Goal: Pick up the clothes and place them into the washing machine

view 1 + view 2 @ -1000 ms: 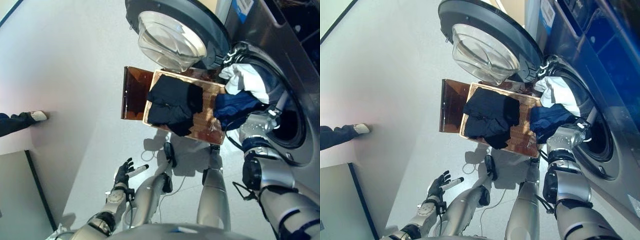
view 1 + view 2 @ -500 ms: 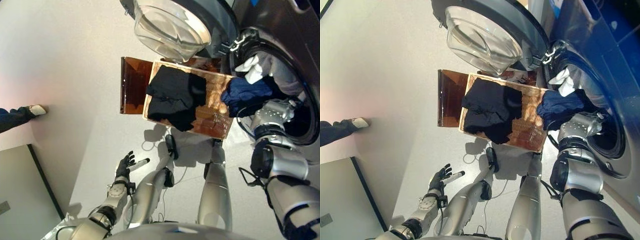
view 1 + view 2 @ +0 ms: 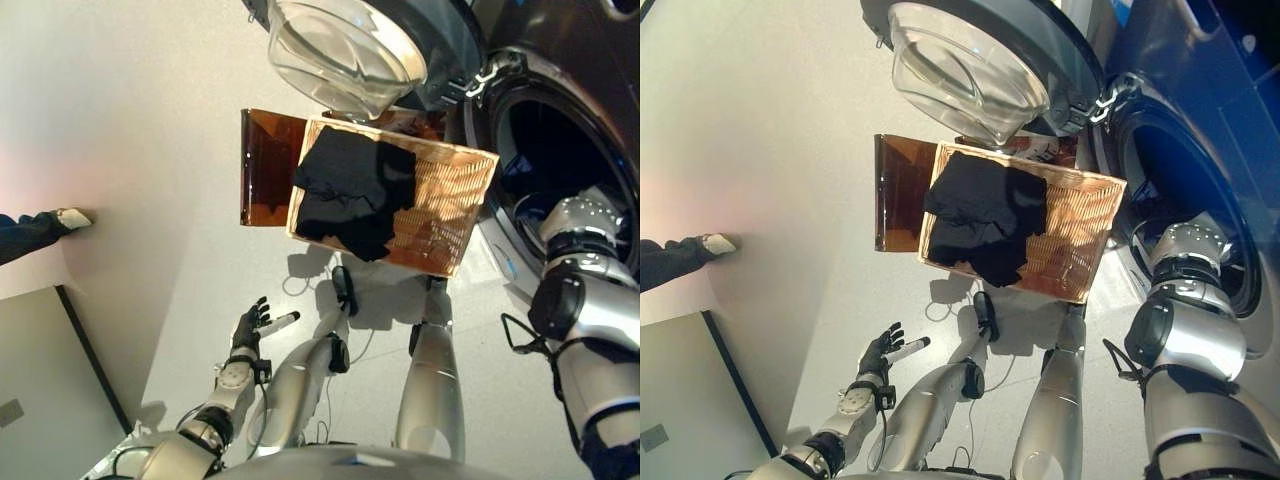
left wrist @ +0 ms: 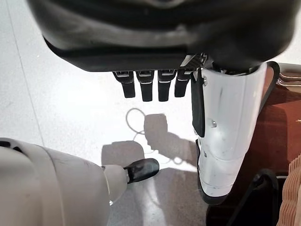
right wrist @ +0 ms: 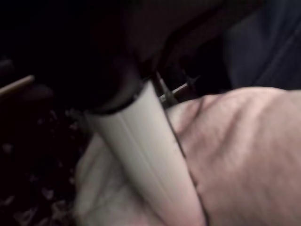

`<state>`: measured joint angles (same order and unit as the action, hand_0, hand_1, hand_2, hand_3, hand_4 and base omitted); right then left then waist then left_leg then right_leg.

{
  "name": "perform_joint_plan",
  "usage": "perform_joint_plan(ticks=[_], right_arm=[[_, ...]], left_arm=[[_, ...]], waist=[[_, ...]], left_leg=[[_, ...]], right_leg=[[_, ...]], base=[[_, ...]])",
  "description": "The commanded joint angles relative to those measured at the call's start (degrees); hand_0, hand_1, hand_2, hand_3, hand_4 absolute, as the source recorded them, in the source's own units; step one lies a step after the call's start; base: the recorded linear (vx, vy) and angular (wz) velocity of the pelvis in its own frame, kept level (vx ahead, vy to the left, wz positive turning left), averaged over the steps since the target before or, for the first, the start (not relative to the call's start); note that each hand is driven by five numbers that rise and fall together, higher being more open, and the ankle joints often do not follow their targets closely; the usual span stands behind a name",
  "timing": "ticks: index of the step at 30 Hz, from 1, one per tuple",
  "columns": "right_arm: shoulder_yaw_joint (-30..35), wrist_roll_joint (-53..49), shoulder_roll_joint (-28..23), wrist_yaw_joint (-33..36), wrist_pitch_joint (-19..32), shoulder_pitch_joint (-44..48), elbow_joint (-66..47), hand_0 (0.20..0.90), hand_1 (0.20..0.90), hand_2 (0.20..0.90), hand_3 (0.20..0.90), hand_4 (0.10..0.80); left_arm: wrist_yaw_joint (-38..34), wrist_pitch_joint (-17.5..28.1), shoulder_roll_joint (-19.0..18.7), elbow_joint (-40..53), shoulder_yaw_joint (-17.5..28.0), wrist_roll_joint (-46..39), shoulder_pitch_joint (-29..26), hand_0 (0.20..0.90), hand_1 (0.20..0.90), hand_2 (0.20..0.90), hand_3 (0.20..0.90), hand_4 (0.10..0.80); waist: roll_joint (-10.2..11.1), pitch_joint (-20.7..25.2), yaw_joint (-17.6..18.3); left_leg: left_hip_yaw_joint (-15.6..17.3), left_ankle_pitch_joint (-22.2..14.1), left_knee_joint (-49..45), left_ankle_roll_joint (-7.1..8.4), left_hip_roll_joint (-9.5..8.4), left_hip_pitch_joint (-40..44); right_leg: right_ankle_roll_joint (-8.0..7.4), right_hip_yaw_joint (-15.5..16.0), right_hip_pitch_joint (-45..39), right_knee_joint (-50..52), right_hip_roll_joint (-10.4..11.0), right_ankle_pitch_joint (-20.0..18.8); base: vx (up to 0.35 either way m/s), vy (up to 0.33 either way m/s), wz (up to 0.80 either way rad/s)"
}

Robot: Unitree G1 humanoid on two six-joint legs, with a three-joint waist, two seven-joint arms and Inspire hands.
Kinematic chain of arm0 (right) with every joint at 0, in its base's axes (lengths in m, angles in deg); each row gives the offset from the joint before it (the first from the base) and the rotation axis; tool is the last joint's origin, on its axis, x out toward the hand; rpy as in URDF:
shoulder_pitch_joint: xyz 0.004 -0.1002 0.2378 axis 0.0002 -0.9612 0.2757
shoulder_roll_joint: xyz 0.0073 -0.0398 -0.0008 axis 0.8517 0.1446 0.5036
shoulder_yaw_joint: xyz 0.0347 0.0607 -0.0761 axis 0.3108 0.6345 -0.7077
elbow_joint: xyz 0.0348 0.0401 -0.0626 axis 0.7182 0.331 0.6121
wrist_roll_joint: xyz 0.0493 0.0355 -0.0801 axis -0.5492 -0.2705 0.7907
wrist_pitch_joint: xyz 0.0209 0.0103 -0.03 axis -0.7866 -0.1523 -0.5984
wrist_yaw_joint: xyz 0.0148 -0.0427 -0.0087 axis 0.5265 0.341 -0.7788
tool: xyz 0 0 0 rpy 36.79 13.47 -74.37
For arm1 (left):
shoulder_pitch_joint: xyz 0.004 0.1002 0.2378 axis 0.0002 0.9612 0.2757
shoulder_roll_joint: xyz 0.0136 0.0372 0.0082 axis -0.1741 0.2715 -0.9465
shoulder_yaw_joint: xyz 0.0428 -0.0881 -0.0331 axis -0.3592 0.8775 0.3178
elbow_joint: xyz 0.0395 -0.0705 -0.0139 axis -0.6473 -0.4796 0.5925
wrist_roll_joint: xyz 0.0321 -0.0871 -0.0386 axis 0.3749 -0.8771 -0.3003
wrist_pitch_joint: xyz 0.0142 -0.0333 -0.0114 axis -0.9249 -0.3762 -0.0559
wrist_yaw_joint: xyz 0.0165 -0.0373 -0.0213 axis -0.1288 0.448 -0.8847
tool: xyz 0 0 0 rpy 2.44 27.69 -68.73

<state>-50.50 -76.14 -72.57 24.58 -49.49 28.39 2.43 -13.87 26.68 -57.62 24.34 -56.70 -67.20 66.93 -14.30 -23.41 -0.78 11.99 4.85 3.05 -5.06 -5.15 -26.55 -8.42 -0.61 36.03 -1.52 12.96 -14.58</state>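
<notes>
Black clothes [image 3: 350,195] piled in tan woven wicker basket [image 3: 455,200], ribbed weave pattern on inside wall. Dark red-brown glossy lid [image 3: 268,165] beside it. Washing machine [image 3: 1200,70] body deep blue in rt eye view, grey-silver in lt eye view; drum opening [image 3: 560,150] black inside. Door [image 3: 345,55] w/ clear glass bowl, dark grey rim. Floor [image 3: 140,120] pale grey-white. Left hand [image 3: 250,335] black, thumb cover white. Rt wrist view: pale pinkish-white cloth [image 5: 235,155], white thumb cover [image 5: 141,155], dark blue cloth [image 5: 268,42] behind.
</notes>
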Motion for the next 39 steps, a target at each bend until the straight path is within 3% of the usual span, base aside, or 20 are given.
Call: perform_joint_plan(ticks=[1,11,12,13,39], right_arm=[[-4.32,3.39,-10.58,-1.51,6.69,4.93,-2.97,0.200,0.200,0.200,0.200,0.300],[-7.10,4.86,-11.15,-2.05,4.98,6.88,-3.08,0.208,0.208,0.208,0.208,0.306],[-6.95,4.62,-11.42,-1.92,4.99,6.85,-2.39,0.705,0.705,0.705,0.705,0.661],[-6.96,4.57,-11.48,-1.96,4.96,6.90,-2.32,0.900,0.900,0.900,0.900,0.800],[-9.32,7.81,-8.87,0.55,3.31,8.04,-1.50,0.900,0.900,0.900,0.900,0.800]], left_arm=[[-2.35,0.27,-2.62,-4.69,-0.03,-1.25,1.40,0.900,0.900,0.900,0.900,0.800],[-2.28,0.52,-2.94,-4.61,0.37,-1.47,1.44,0.900,0.900,0.900,0.900,0.800],[-2.34,0.58,-3.08,-4.47,0.42,-1.43,1.40,0.900,0.900,0.900,0.900,0.800],[-2.35,0.59,-3.08,-4.44,0.41,-1.44,1.39,0.900,0.900,0.900,0.900,0.800],[-2.74,0.26,-3.32,-5.16,1.30,-1.73,1.01,0.900,0.900,0.900,0.900,0.800]], waist=[[-0.16,5.14,1.19],[-0.05,4.87,0.99],[-0.09,4.89,0.86],[-0.07,4.80,0.89],[0.58,5.00,0.16]], left_leg=[[-2.74,-4.62,-8.81,6.87,1.08,-4.81],[-2.54,-4.43,-8.79,6.87,1.05,-5.20],[-2.68,-4.88,-8.86,6.92,1.07,-4.97],[-2.61,-4.58,-8.91,6.87,1.05,-5.13],[-2.44,-4.62,-9.29,6.65,1.20,-5.78]], right_leg=[[1.36,-1.12,-0.56,8.14,-1.47,6.83],[1.45,-1.42,-0.03,8.29,-1.76,6.69],[1.41,-1.45,-0.29,8.42,-1.84,7.24],[1.48,-1.44,-0.15,8.42,-1.81,6.92],[1.69,-1.73,0.30,8.52,-2.17,6.88]], base=[[0.000,0.000,0.00],[0.000,0.000,0.00],[0.000,0.000,0.00],[0.000,-0.005,0.04],[0.002,0.001,0.00]])
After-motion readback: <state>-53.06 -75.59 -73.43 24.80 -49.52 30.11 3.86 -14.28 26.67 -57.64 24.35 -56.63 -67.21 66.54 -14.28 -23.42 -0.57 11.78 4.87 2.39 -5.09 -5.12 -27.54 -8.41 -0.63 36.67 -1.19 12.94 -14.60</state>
